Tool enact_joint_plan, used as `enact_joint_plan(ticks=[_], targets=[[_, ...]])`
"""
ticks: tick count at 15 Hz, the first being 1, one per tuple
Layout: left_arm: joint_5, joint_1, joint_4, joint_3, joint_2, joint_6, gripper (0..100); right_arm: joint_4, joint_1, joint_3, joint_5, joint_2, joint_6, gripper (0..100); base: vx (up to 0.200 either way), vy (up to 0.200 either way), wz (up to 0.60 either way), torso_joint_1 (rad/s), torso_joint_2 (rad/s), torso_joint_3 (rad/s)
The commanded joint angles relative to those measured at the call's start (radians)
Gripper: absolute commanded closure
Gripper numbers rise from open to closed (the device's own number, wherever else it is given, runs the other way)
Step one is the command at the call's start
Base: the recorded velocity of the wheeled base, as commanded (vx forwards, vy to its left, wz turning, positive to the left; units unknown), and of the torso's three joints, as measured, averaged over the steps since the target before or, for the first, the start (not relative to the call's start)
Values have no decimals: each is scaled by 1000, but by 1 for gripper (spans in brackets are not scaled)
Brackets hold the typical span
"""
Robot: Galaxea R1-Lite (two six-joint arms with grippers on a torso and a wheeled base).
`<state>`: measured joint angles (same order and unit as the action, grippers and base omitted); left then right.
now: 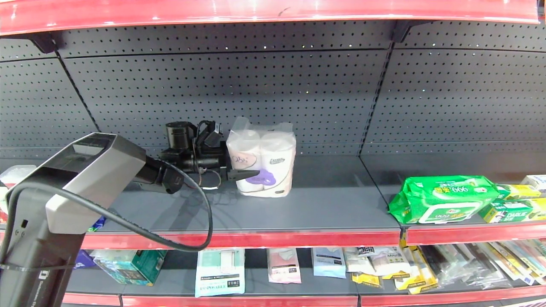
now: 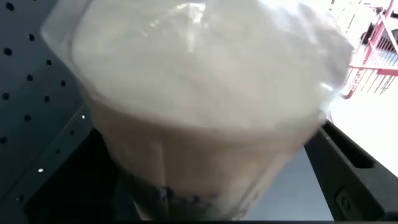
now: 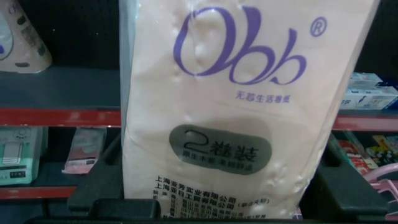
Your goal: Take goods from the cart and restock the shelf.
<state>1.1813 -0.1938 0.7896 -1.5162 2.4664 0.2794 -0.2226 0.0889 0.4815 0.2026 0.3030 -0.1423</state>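
Note:
A clear-wrapped toilet paper pack (image 1: 268, 157) stands upright on the grey shelf (image 1: 332, 204), near the pegboard back. My left gripper (image 1: 251, 170) comes at it from the left and is open around it, with one dark finger (image 1: 243, 174) across its front. In the left wrist view that pack (image 2: 205, 112) sits between the left gripper (image 2: 211, 186) fingers. In the right wrist view a second pack (image 3: 242, 106), white with purple print, is held in my right gripper (image 3: 217, 193), with shelves behind it.
A green wet-wipes pack (image 1: 443, 198) and small boxes (image 1: 512, 204) lie on the shelf's right section. Another white pack (image 1: 13, 175) sits at the far left. The lower shelf (image 1: 273, 264) holds several packets. A red shelf lip (image 1: 256, 10) overhangs above. A pink cart (image 2: 379, 56) stands behind.

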Motion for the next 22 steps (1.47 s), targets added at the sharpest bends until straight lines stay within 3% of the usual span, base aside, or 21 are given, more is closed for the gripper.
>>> enact_joint_plan(ticks=[1,2,3,6,11,14,16,20,22], targets=[[-2,1,0,-15,0,-2,0,0,0,0,0,2,0,100,0,0,0,0,0,0],[-2,1,2,-32,9,-2,0,0,2,0,0,2,0,100,0,0,0,0,0,0],[-3,1,3,-38,11,-2,100,0,0,0,0,2,0,100,0,0,0,0,0,0],[-61,1,5,-32,13,-3,100,0,0,0,0,2,0,100,0,0,0,0,0,0],[-57,14,5,4,-32,-12,100,0,0,0,0,1,0,100,0,0,0,0,0,0],[-17,48,14,140,-118,-32,100,3,0,0,0,4,0,100,0,0,0,0,0,0],[15,77,106,248,-168,-45,100,3,0,2,0,4,0,100,0,0,0,0,0,0],[23,99,200,458,-270,-68,100,2,0,0,0,1,0,100,0,0,0,0,0,0],[23,100,293,531,-271,-71,100,2,0,0,0,1,0,100,0,0,0,0,0,0]])
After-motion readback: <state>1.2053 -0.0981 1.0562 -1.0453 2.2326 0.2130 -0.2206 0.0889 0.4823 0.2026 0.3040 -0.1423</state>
